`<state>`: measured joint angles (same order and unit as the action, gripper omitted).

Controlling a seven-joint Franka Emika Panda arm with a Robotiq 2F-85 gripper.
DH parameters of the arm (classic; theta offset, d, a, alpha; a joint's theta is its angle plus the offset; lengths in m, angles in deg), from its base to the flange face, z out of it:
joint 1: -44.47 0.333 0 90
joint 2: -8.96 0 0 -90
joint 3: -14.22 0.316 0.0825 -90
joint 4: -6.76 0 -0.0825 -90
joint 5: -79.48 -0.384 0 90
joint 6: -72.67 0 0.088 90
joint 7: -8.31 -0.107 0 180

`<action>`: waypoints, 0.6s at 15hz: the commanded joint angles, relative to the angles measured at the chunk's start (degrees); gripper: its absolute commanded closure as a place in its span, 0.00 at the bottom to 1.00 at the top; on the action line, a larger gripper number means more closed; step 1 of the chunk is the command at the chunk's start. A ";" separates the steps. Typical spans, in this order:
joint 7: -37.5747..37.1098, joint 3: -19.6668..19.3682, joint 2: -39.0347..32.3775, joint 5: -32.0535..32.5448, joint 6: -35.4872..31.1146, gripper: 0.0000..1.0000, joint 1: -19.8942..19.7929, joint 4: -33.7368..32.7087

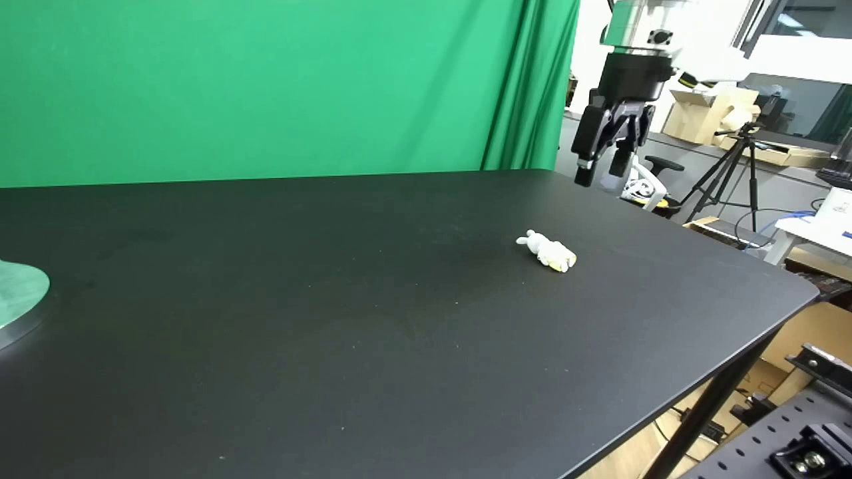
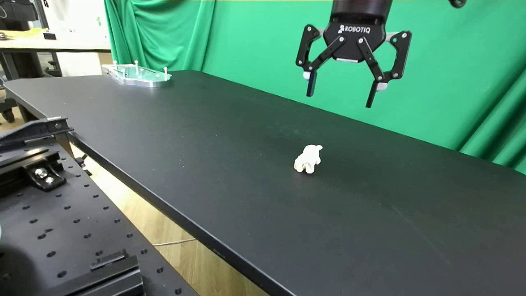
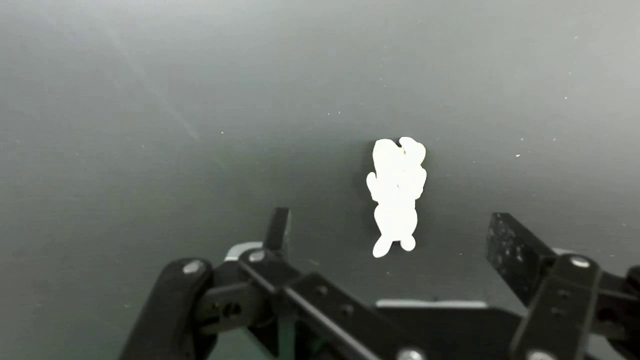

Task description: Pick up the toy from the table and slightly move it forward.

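Observation:
The toy [image 1: 549,253] is small, white and lumpy, with two ear-like tips at one end. It lies flat on the matte black table [image 1: 279,319]. It also lies on the table [image 2: 213,164] in another exterior view, where the toy [image 2: 308,159] is end-on. My gripper [image 1: 602,171] is open and empty, and hangs well above the table. In an exterior view the fingers of my gripper [image 2: 340,99] are wide apart. In the wrist view the toy [image 3: 396,192] shows between and beyond the two fingertips of my gripper [image 3: 391,215], apart from both.
A pale green round object [image 1: 20,293] stands at the table's edge of view. A clear greenish plate with white pegs [image 2: 137,76] lies at the table's far end. A perforated dark metal platform [image 2: 82,230] stands beside the table. A green curtain [image 1: 266,86] hangs behind.

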<state>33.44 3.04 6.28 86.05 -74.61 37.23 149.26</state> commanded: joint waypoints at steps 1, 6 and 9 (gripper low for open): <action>2.17 2.12 -6.51 -1.38 2.44 0.00 -0.77 -5.67; 4.41 4.97 -13.07 -4.56 3.10 0.00 -2.25 -8.10; 3.62 5.59 -16.08 -3.81 0.23 0.00 -3.12 -9.28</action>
<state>36.80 7.50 -6.80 82.26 -73.07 35.88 142.72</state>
